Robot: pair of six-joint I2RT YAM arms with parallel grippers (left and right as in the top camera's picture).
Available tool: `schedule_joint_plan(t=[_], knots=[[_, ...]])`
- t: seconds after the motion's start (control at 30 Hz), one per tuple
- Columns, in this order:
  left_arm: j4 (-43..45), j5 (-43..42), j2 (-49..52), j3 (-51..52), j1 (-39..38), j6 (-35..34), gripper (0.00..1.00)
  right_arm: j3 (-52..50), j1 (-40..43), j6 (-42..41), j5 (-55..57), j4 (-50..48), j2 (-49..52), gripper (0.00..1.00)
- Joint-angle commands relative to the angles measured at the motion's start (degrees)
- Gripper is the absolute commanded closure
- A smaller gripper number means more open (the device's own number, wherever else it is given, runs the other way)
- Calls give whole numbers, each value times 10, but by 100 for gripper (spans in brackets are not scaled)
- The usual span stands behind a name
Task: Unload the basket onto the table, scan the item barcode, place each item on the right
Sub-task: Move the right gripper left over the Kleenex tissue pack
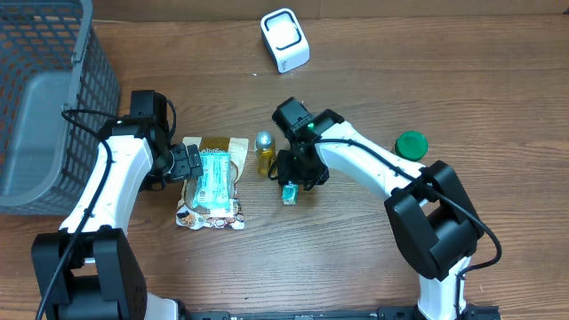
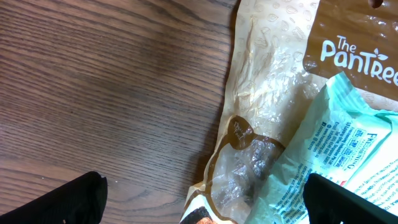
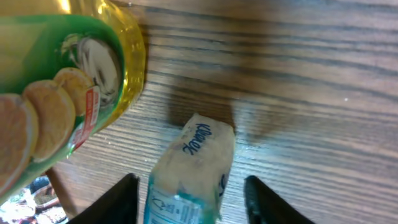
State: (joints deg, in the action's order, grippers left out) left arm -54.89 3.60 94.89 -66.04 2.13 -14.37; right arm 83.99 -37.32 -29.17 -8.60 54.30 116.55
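A small Kleenex tissue pack [image 1: 289, 192] [image 3: 200, 149] lies on the wooden table. My right gripper [image 1: 296, 176] [image 3: 191, 202] stands over it, open, one finger on each side with a narrow gap to each. A teal wipes packet [image 1: 213, 173] [image 2: 354, 149] rests on a brown Pantree snack bag [image 1: 213, 213] [image 2: 261, 93]. At the bag's left edge my left gripper [image 1: 188, 164] [image 2: 205, 202] is wide open, one finger over bare wood and the other over the teal packet. The white scanner [image 1: 284, 40] sits at the far middle.
A yellow-liquid bottle [image 1: 264, 153] [image 3: 56, 81] lies just left of the right gripper. A green lid [image 1: 411, 144] sits at the right. A grey mesh basket [image 1: 44, 107] fills the far left corner.
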Motion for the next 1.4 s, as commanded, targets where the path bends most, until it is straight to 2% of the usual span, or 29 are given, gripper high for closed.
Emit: schedule_joint_plan(t=[0.0,0.2,0.27,0.53,0.6,0.73,0.8,0.83,1.03,1.13,1.37], knots=[[-1,-4,2,-9,-1,7,0,-5,-12,-11,38,-2,-16,55],[-1,-5,2,-9,-2,7,1,-5,-14,-11,50,-3,-16,65],[-1,-5,2,-9,-2,7,0,-5,-14,-14,51,-2,-16,56],[-1,-5,2,-9,-2,7,1,-38,-15,-39,51,-41,-16,54],[-1,-5,2,-9,-2,7,0,-40,-15,-38,52,-43,-16,58],[-1,-5,2,-9,-2,7,1,-40,-13,-38,73,-42,-16,72],[-1,-5,2,-9,-2,7,0,-37,-8,-38,87,-36,-16,82],[-1,-5,2,-9,-2,7,0,-34,-4,-35,90,-30,-16,83],[-1,-5,2,-9,-2,7,1,-6,28,-31,121,16,-28,81],[-1,-5,2,-9,-2,7,0,-3,42,-6,122,18,-41,77],[-1,-5,2,-9,-2,7,0,-3,69,-6,137,14,-45,77]])
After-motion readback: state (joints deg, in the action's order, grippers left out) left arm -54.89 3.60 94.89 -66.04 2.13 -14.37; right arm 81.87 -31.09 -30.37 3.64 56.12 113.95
